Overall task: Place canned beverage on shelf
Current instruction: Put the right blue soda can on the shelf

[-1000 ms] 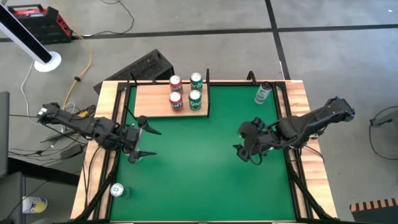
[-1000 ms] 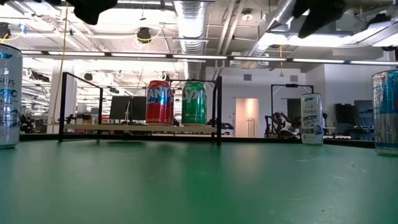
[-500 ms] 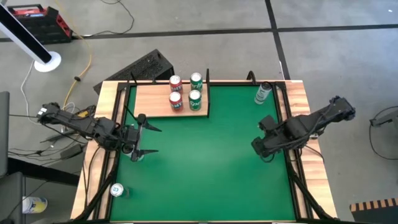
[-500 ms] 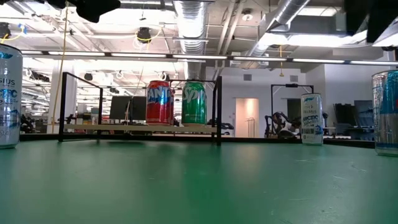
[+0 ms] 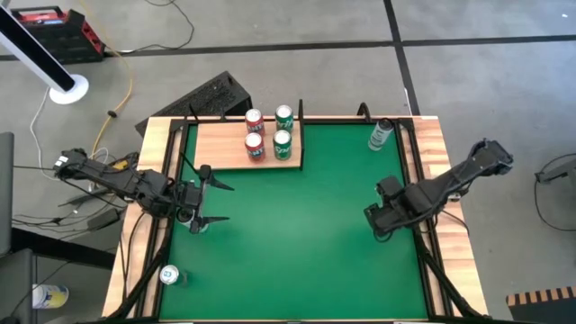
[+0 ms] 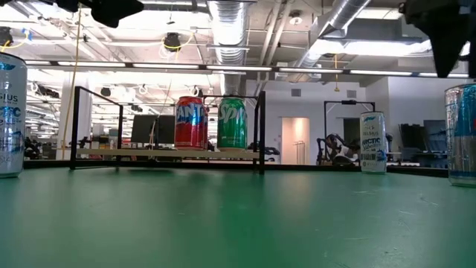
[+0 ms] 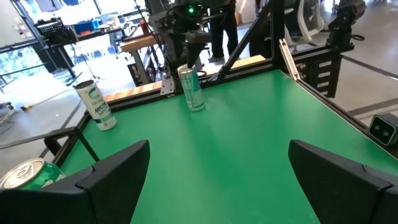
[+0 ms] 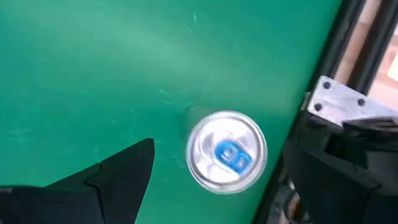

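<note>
The shelf [image 5: 216, 144], a light-wood board with black uprights, stands at the table's far edge and bears two red and two green cans [image 5: 270, 135]; it also shows in the low view [image 6: 167, 151]. A slim silver can [image 8: 227, 152] stands upright on the green table near its right edge [image 7: 191, 88] [image 6: 462, 134]. My right gripper [image 8: 224, 180] hangs open above it, pointing down, one finger on either side, not touching; it hides the can in the high view [image 5: 382, 212]. My left gripper [image 5: 220, 204] waits open and empty at mid-left [image 7: 217, 180].
A white can [image 5: 381, 133] stands at the far right corner [image 7: 96, 106] [image 6: 372, 141]. Another silver can [image 5: 168, 274] stands near the front left [image 6: 9, 112]. Black rails and pale wooden strips [image 5: 450, 252] edge the table. Open green mat [image 5: 297, 243] lies in the middle.
My right gripper has gone toward the table's right edge and turned to point down, and now stands over the slim silver can. No can has moved.
</note>
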